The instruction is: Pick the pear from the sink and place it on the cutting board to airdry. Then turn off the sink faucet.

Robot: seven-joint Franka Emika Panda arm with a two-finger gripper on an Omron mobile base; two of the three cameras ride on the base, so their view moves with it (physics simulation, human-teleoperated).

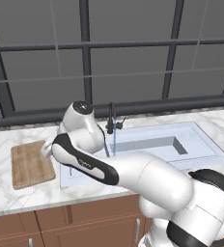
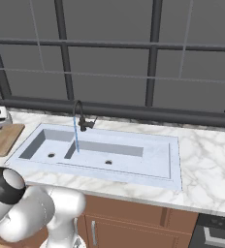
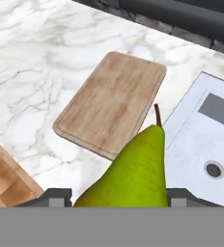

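So the big marble tabletop [image 2: 206,164] is running under a wall of dark-framed windows [image 2: 109,58], with brown wood cabinets [image 2: 134,218] below it. The white arm [image 1: 147,178] is taking up most of the left base view, reaching from the lower right up and over toward the left end of the sink.

The sink [image 2: 153,162] is sitting sunk into the marble, pale blue-white, two basins side by side, each with a little dark drain hole. The sink faucet [image 2: 80,118] is standing at the back edge between the basins, dark gooseneck with a small lever sticking out to the side, and it's running: a thin blue stream is dropping straight down from the spout.

The cutting board [image 3: 111,103] is lying flat on the marble just beside the left end of the sink, light wood, rounded corners, nothing resting on it as far as I can see from the hand view.

The pear [image 3: 133,173] is out of the sink and up in the air. The fingers [image 3: 53,198] are clamped on it from both sides, stem pointing away from the hand. In the hand view it's hanging over the near edge of the board and the strip of marble next to the sink rim, not touching either. In the right base view you can just catch a bit of green at the far left edge, above the board.
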